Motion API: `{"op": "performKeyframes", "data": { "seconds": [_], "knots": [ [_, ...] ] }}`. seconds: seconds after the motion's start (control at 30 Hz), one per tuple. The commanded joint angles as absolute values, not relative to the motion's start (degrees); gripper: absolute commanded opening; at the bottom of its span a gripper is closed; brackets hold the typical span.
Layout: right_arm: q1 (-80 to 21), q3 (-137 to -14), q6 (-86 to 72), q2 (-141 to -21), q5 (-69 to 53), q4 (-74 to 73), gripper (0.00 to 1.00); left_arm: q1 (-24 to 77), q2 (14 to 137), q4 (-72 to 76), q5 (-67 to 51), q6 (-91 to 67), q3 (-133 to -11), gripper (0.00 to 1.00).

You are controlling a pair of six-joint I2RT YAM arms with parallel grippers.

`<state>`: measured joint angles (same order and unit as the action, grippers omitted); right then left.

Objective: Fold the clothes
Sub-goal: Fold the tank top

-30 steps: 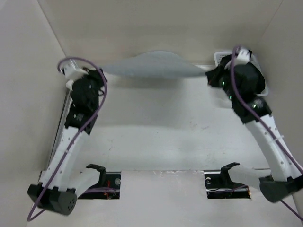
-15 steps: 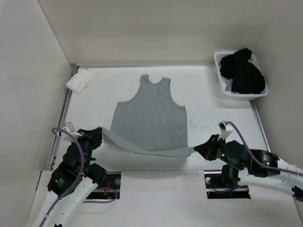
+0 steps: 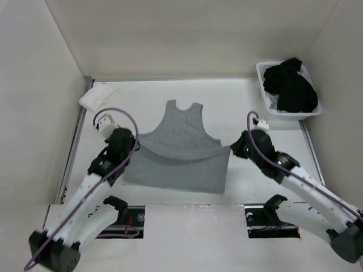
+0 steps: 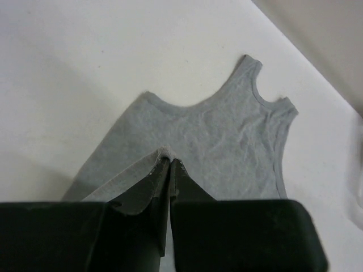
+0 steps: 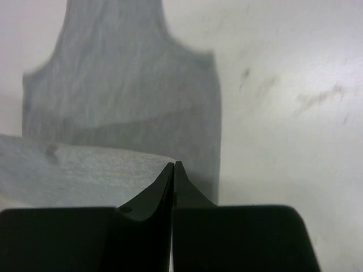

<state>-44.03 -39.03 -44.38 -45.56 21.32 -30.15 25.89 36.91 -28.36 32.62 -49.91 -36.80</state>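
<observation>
The clothes (image 3: pixel 182 127), a heather-grey tank top, lie flat mid-table with the shoulder straps pointing to the far side. The lower hem is lifted and doubled back over the body, stretched in a sagging line between both grippers. My left gripper (image 3: pixel 135 145) is shut on the hem's left corner, and its wrist view shows the fabric pinched at the tips (image 4: pixel 168 156) above the tank top (image 4: pixel 227 130). My right gripper (image 3: pixel 232 149) is shut on the right corner; its tips (image 5: pixel 174 165) hold the raised grey panel over the tank top (image 5: pixel 130 79).
A white basket (image 3: pixel 285 114) with a heap of black garments (image 3: pixel 292 85) stands at the far right corner. A small folded white cloth (image 3: pixel 97 96) lies at the far left. Walls rise on the left, right and back.
Half a second ago both grippers held the hem low near the table's front edge. They have since carried it away from the bases, over the shirt's body, to about its middle.
</observation>
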Motion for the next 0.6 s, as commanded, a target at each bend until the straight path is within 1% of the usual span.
{"op": "performKeyframes", "data": {
  "seconds": [0.0,0.13,0.23,0.3,0.33,0.37,0.4,0.43,0.47,0.5,0.53,0.57],
  "knots": [
    [-28.92,-44.63,-33.32,-56.38,4.25,-7.59,0.0,21.16,51.63,-6.01,29.81,-45.35,-44.1,0.0],
    [-19.84,-55.07,-32.96,-71.94,-2.71,-2.03,0.0,13.68,70.35,-0.09,22.78,-46.14,-56.65,0.0],
    [-15.96,-63.69,-33.48,-82.4,-5.35,-0.79,0.0,11.65,82.84,-0.17,21.36,-44.92,-66.85,0.01],
    [-14.29,-70.9,-34.1,-90.76,-6.24,-1.23,0.01,10.68,91.71,-0.7,20.83,-43.34,-74.58,0.04],
    [-13.67,-74.67,-34.36,-94.88,-5.72,-1.4,0.04,10.42,96.28,-1.49,20.57,-41.85,-78.71,0.1],
    [-13.23,-78.27,-34.97,-98.84,-5.54,-1.75,0.12,10.15,100.5,-3.06,18.74,-40.79,-82.93,0.21],
    [-13.05,-81.27,-35.59,-102.27,-5.8,-2.28,0.25,9.8,103.94,-5.16,16.55,-40.0,-86.45,0.31],
    [-13.05,-83.21,-36.12,-104.65,-5.97,-3.33,0.38,9.36,105.71,-7.45,15.39,-40.16,-88.14,0.38],
    [-13.22,-83.58,-36.12,-105.37,-5.54,-4.04,0.46,9.36,105.82,-8.34,15.38,-40.43,-87.72,0.41],
    [-13.23,-82.19,-35.86,-105.03,-5.02,-3.69,0.5,9.18,104.43,-8.52,15.38,-41.21,-85.37,0.43],
    [-13.83,-79.57,-35.86,-103.99,-4.23,-2.3,0.51,9.36,101.72,-6.96,15.82,-41.31,-80.99,0.43],
    [-14.62,-75.89,-36.12,-102.06,-3.52,-0.63,0.51,9.79,97.51,-3.64,16.6,-42.0,-73.9,0.42]
  ]
}}
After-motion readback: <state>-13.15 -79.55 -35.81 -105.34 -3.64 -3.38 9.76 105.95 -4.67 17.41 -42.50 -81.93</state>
